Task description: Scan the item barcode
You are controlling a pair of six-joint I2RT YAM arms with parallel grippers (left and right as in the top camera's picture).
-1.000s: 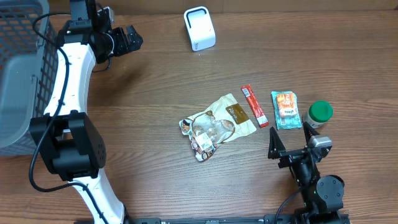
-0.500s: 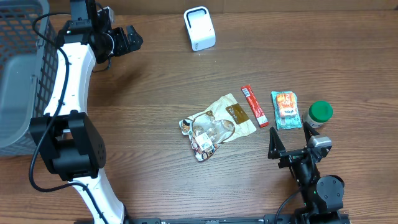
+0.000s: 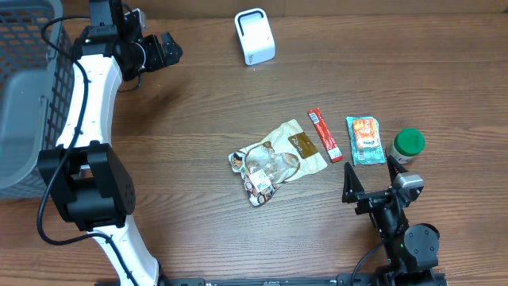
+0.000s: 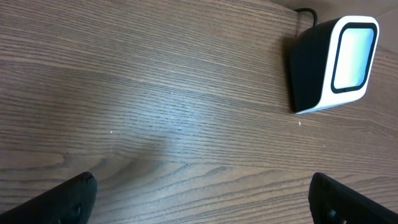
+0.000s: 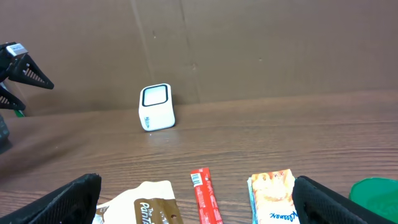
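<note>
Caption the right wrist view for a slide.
White scanner stands upright far back; red stick pack lies flat in the foreground.

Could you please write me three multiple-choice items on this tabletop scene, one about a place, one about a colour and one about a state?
1. Where does the white scanner stand?
A. Inside the grey basket.
B. On the table, apart from the snack pouch.
C. On the floor.

2. What colour is the lid of the jar beside the orange packet?
A. Red.
B. Green.
C. White.

3. How do the left gripper and the right gripper stand?
A. Both open, holding nothing.
B. Left shut on the scanner.
C. Right shut on the jar.

Answers:
1 B: the overhead view shows it alone on bare wood near the far edge.
2 B: the lid shows green in the overhead and right wrist views.
3 A: each wrist view shows its fingers wide apart with nothing gripped.
</note>
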